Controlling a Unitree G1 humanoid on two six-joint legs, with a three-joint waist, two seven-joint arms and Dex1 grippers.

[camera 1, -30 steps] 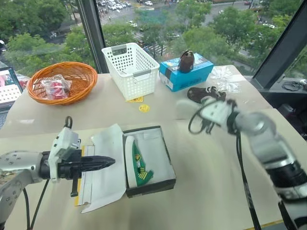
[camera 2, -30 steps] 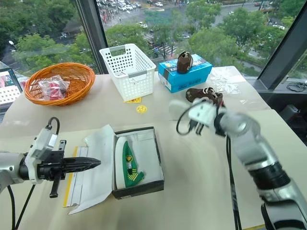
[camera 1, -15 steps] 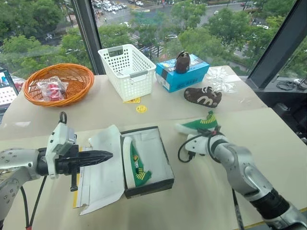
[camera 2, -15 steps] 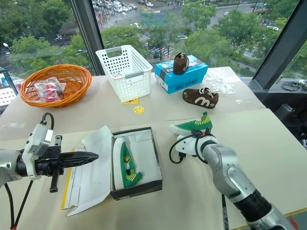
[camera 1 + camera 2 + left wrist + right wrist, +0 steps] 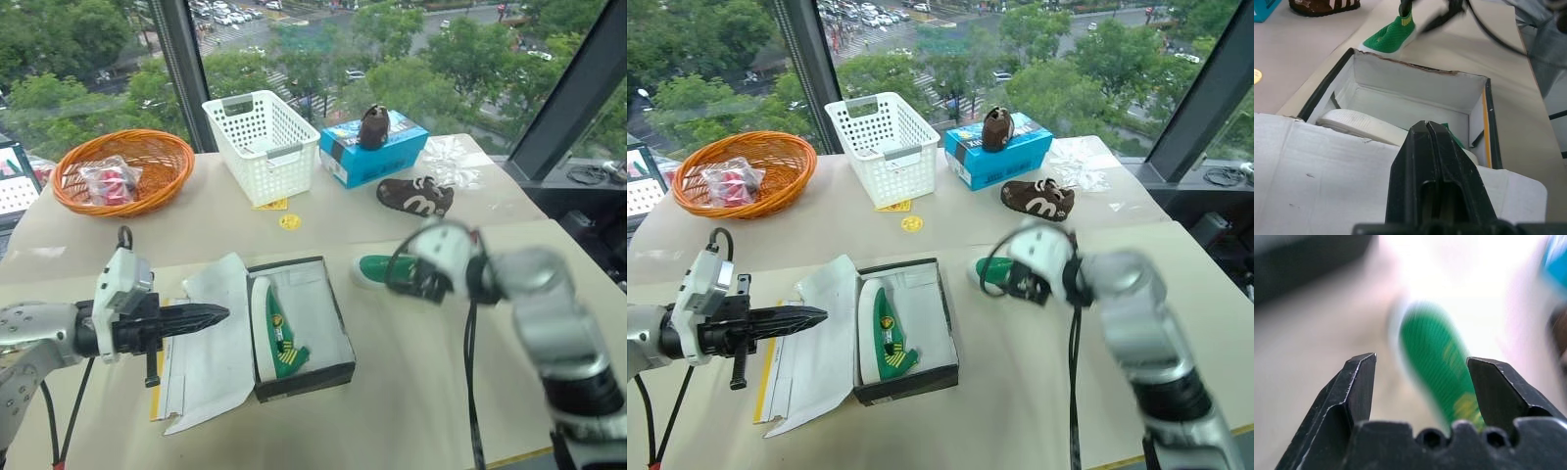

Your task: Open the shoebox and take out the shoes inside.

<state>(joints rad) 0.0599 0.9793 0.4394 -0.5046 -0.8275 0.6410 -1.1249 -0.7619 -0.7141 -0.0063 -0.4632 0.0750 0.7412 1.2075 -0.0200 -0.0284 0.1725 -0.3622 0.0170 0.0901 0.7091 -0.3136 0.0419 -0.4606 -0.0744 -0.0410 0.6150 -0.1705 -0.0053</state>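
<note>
Here, from the head cameras: shoebox (image 5: pixel 300 328) open on the table (image 5: pixel 421 392), dark-walled tray with white lining, white flap (image 5: pixel 211 343) folded out to its left. One green shoe (image 5: pixel 281 338) lying inside the tray on its side, pale sole toward the flap. Second green shoe (image 5: pixel 377 269) out on the table just right of the box, partly hidden behind the right gripper (image 5: pixel 423 282). Left gripper (image 5: pixel 217 314) level over the flap, black fingers pressed together, tips pointing at the tray. Farther back: brown shoe (image 5: pixel 415 196), blue box (image 5: pixel 372 149) with another brown shoe (image 5: pixel 374 125) on top, white basket (image 5: pixel 265 145), orange wicker basket (image 5: pixel 122 168).

Next, left wrist: fingers (image 5: pixel 1437 161) shut tight on nothing, over the flap's edge, aimed into the tray; white sole of the boxed shoe just beyond, the other green shoe past the far wall.

Lastly, right wrist: fingers (image 5: pixel 1359 382) spread wide, empty, green shoe (image 5: pixel 1442 362) blurred on the table beyond them.
</note>
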